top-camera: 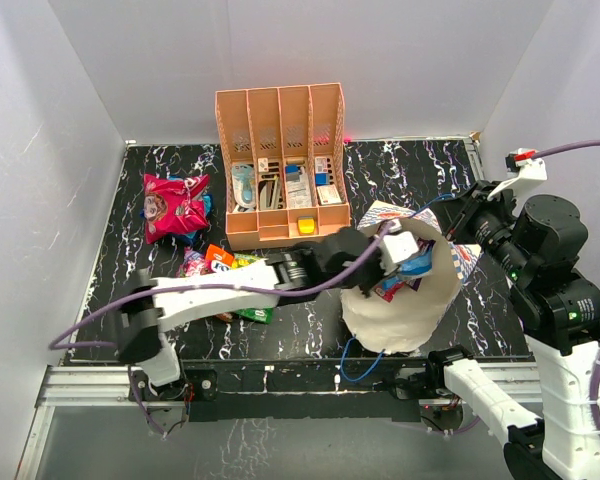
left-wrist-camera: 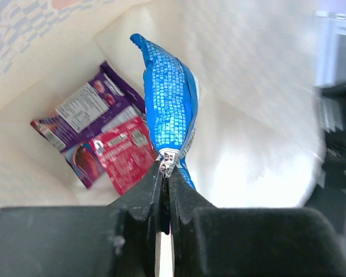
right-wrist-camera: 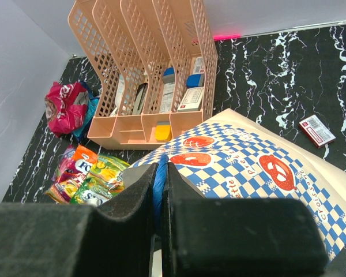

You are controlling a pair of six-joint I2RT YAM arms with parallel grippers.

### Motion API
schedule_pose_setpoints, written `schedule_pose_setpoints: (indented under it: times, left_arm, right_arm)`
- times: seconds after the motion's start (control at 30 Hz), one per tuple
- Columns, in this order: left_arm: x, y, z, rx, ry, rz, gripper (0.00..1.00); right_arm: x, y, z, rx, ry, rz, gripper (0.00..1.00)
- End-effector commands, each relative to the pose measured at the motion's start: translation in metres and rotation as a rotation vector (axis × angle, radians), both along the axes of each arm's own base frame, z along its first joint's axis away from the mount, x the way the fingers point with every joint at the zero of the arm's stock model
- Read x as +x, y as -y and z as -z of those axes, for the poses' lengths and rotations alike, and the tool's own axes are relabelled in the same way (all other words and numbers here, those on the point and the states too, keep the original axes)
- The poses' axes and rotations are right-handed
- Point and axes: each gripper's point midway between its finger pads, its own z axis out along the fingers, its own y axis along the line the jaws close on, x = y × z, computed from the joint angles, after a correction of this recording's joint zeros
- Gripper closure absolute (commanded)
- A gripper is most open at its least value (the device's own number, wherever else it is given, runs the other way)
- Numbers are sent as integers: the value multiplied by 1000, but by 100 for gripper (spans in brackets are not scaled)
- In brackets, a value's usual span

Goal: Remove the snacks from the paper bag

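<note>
Left gripper (left-wrist-camera: 166, 168) inside paper bag (top-camera: 400, 322) mouth, fingers pinching blue packet (left-wrist-camera: 170, 98) by one end. Packet's long axis runs straight out from fingertips, free end toward bag floor. Purple packet (left-wrist-camera: 83, 112), red packet (left-wrist-camera: 124, 161) flat on bag floor. Right gripper (right-wrist-camera: 160, 173) clamped on bag rim.

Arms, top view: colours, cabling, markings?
Both arms are white links with black cylindrical joints. The left arm and right arm each carry a purple cable. Small green lights show on the right arm's black joints, and a red-tipped white part sits by its wrist. Wrist views show matte black, wedge-shaped fingers on the left gripper and right gripper; no readable markings.
</note>
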Motion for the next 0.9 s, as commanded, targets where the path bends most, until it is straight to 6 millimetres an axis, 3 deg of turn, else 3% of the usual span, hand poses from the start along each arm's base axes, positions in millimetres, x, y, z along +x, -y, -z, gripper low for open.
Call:
schedule_pose_setpoints:
  times: [0.0,0.1,0.17,0.27,0.37,0.5,0.63,0.77,0.87]
  left_arm:
    - [-57,-58,-46,-76,-26,200,100]
    - [-73,-102,-70,-135,0,204,100]
    - [-71,-130,-86,-175,25,137,100]
    - [-55,-173,-112,-266,57,-48,100]
    - [-24,-216,-121,-332,84,-315,100]
    - [18,-272,-88,-252,82,-745,100]
    - [31,-321,-33,-64,52,-1086,100]
    - [35,-345,14,-10,-125,-1207,100]
    - [35,-345,28,-93,-240,-1152,100]
  right_arm:
    - [-3,5,-30,2,110,14,92]
    - [-3,4,-28,1,108,11,92]
    - [-4,4,-27,1,108,11,92]
    - [-4,4,-24,0,103,13,92]
    - [-3,4,-22,-1,99,12,92]
    - [-2,2,-20,-2,92,3,92]
    - [-3,3,-21,-1,87,5,92]
    - [-5,4,-22,3,90,10,92]
    - [-6,3,-22,4,87,8,92]
